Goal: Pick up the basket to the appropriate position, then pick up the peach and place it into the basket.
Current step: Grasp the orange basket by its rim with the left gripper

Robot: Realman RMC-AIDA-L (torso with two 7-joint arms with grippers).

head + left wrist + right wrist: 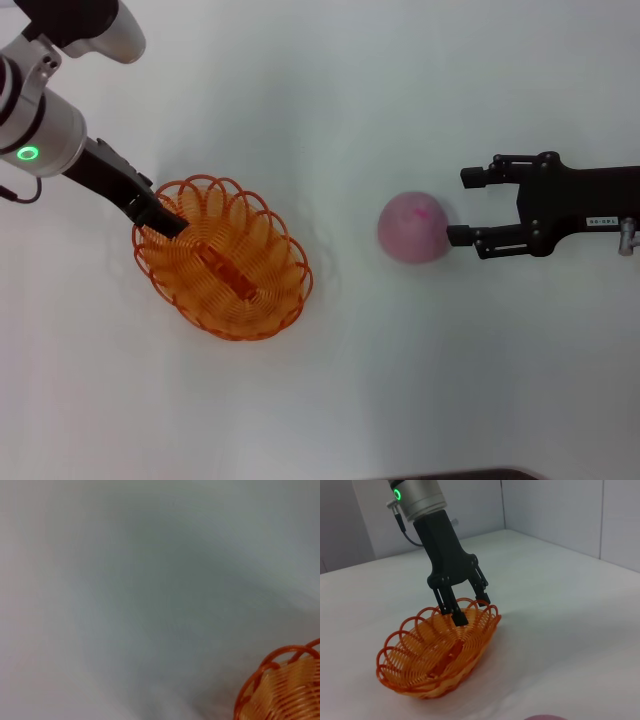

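Left gripper (160,215) parted; right gripper (466,207) spread

Orange basket (222,260) – pink peach (414,228) apart.

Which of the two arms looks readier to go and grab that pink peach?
The right one, likely. The right gripper sits open beside the peach, one jaw almost touching it. The left gripper is across the table at the basket rim, one jaw inside and one outside.

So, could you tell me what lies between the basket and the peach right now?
Nothing: in the head view only bare white table separates the basket from the peach.
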